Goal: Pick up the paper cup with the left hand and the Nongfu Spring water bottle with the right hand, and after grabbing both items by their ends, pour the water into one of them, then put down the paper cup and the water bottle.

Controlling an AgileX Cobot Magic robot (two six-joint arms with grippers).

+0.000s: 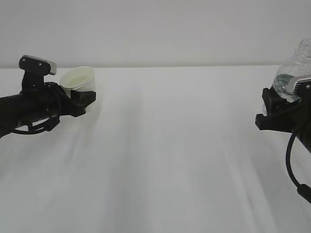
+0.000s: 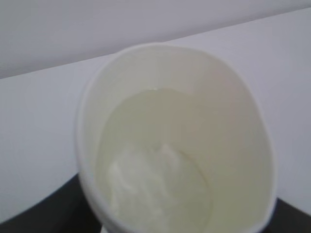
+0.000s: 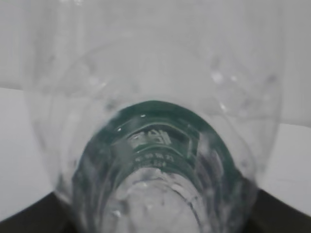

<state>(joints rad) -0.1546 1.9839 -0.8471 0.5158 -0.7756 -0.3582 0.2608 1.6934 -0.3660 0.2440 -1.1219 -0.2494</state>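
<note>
paper cup (image 1: 80,79) tilted, mouth toward the camera

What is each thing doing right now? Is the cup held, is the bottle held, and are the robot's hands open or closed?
paper cup: held, off the table, tilted.
water bottle: held at the right edge, clear, partly out of view.
left gripper: closed around the paper cup.
right gripper: closed around the water bottle.
table: white.

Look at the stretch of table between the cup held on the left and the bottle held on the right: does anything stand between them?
Nothing visible does. The paper cup and the bottle are far apart, and the white table between them shows only bare surface.
</note>
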